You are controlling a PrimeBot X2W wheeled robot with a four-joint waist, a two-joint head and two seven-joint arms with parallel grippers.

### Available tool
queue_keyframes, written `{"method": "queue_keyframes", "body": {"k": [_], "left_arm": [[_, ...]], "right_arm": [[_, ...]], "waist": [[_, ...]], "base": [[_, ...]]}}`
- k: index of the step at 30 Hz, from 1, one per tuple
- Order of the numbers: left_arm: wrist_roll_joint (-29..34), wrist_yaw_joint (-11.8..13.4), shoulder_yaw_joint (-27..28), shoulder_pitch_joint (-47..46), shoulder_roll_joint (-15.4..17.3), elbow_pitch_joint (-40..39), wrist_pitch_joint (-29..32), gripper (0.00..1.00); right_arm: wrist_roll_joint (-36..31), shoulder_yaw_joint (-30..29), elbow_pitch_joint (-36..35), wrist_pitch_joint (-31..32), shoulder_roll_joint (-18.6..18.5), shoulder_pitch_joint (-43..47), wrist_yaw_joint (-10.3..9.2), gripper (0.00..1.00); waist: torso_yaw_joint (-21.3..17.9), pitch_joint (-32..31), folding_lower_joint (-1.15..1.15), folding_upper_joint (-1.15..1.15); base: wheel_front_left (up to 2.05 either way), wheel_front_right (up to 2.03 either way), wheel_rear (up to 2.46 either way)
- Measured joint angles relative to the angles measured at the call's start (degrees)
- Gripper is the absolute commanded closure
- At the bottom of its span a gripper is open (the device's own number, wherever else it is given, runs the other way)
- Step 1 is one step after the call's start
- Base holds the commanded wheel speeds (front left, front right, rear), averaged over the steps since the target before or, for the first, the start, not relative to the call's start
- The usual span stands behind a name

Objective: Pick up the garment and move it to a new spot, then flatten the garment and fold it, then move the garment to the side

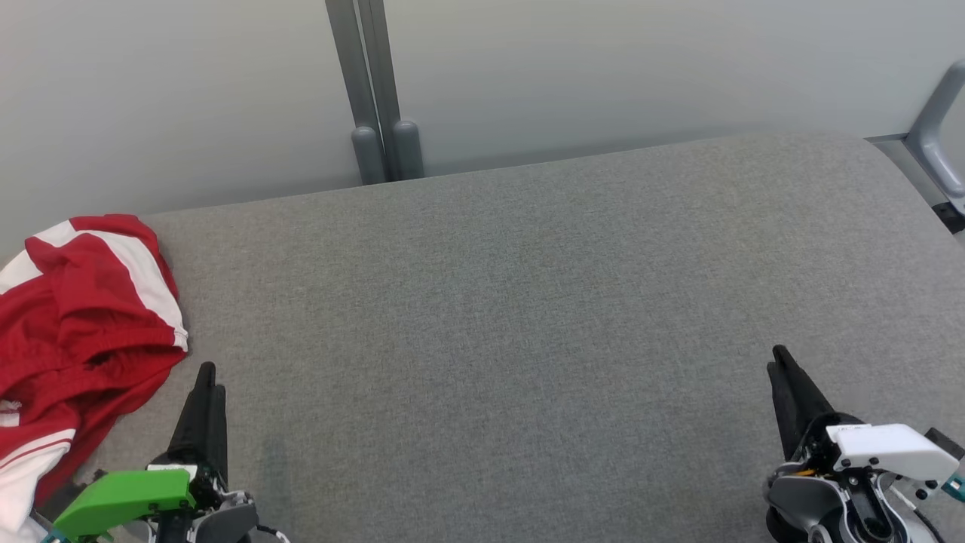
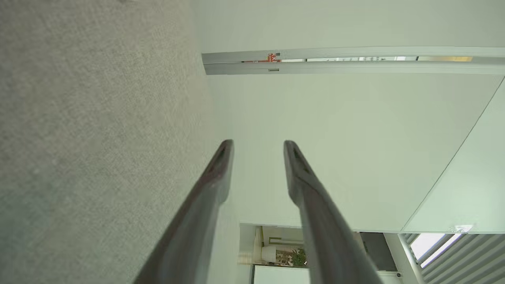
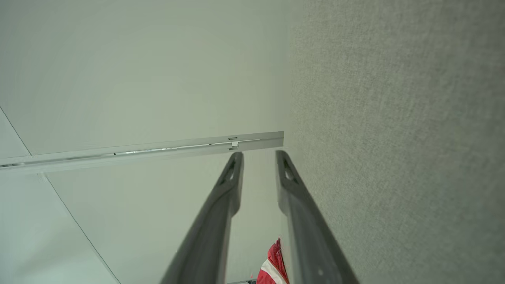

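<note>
Left gripper (image 1: 205,377): at seven o'clock in the head view, green-shelled at the wrist, pointing toward twelve. Two long dark fingers (image 2: 215,177), seen parted in the left wrist view with a moderate gap between the tips and nothing inside. Held clear above the tabletop.

Right gripper (image 1: 778,360): at five o'clock in the head view, white-shelled, also pointing toward twelve. Two dark fingers (image 3: 225,193) here too, parted more narrowly than the left pair in the right wrist view, likewise empty.

One crumpled red-and-white fabric garment (image 1: 83,324): at nine o'clock in the head view, bunched in a heap at the left edge of the surface, partly cut off by the frame. Just beside the left gripper, at its ten o'clock, with a thin strip of grey between cloth and fingertips. Well apart from the right gripper. Glimpsed too as a small red-and-white scrap at six o'clock in the right wrist view, between the finger bases.

One broad grey woven-fabric tabletop (image 1: 528,302): flat, spanning nine to three o'clock, under both grippers.

Two slim grey upright metal posts (image 1: 375,113): side by side at twelve o'clock, just behind the far edge, each with a rounded foot. One curved grey metal frame (image 1: 935,113): at two o'clock, past the right corner. One pale plain wall (image 1: 641,68) behind all.
</note>
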Motion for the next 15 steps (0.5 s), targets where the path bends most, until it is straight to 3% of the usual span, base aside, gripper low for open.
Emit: {"method": "queue_keyframes", "body": {"k": [8,15], "left_arm": [[0.5,0.0,-2.0,0.7,-0.1,0.4,-2.1,0.0],[5.9,0.2,-2.7,0.7,-0.1,-0.2,-4.0,0.0]], "right_arm": [[-0.9,1.6,0.2,-2.1,0.1,0.9,0.0,0.0],[-6.7,2.7,-1.0,-4.0,0.1,0.9,0.0,0.0]], "waist": [[0.1,0.0,0.0,0.0],[0.2,0.0,0.0,0.0]], "base": [[0.0,0.0,0.0],[0.0,0.0,0.0]]}}
